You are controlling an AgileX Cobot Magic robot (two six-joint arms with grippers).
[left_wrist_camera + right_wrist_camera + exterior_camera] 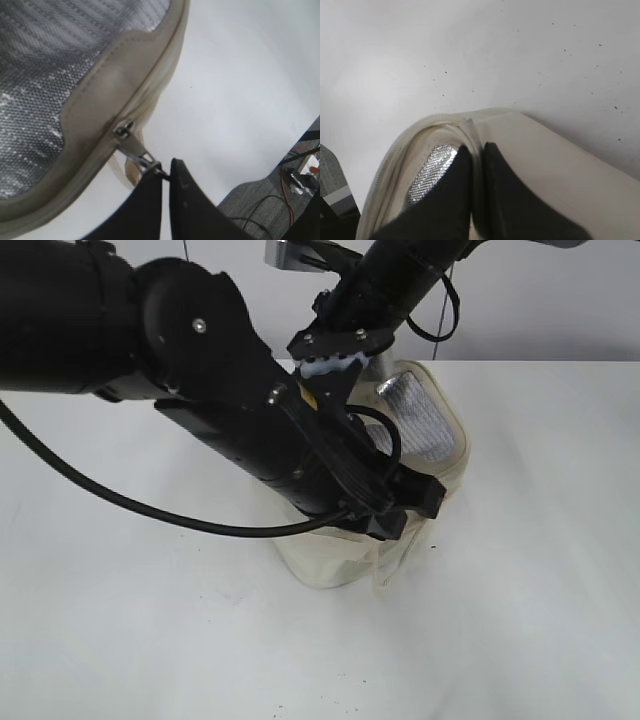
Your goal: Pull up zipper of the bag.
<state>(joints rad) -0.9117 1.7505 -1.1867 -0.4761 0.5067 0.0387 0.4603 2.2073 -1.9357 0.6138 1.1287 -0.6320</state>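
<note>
Left wrist view: left end effector (165,172) pinching zipper (135,152) pull at bag (100,95) edge.

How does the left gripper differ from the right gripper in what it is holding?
The left gripper pinches the small silver zipper pull at the bag's edge. The right gripper clamps a cream fabric rim beside the mesh window. Both have dark fingers closed.

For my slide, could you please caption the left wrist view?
Left gripper pinching the silver zipper pull at the cream bag's rim, beside its grey mesh window.
</note>
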